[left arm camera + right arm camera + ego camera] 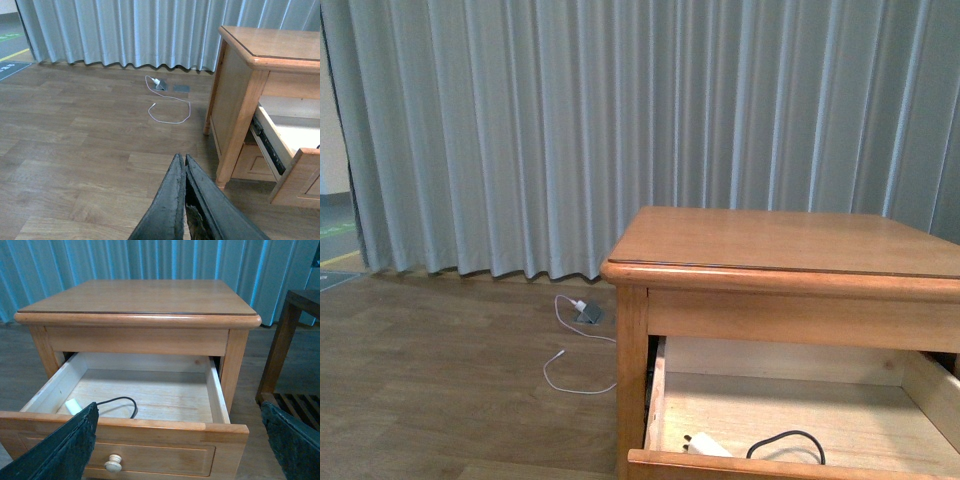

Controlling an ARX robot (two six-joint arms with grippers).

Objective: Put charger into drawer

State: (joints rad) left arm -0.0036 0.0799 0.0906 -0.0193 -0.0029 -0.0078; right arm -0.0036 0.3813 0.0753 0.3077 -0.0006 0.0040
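You are looking at the charger lying inside the open drawer, in its near left corner just behind the front panel. Its black cable is looping toward the middle of the drawer floor. Your right claw is hanging in front of the drawer with its jaws spread wide and nothing between them. Your left claw is hovering over the floor to the left of the cabinet, jaws pressed together and empty. The placing is looking done to me, so the risks are lying in whatever you are planning next. If you are thinking of shutting the drawer, pushing on one end of the front panel rather than near the knob could be skewing it on its runners and jamming it. I cannot tell whether the cable loop is lying flat or standing up, and a quick shove could be flicking it against the frame and pinching it. You are also risking a knock on the drawer's front edge if the wide-open right claw is dropping too close.
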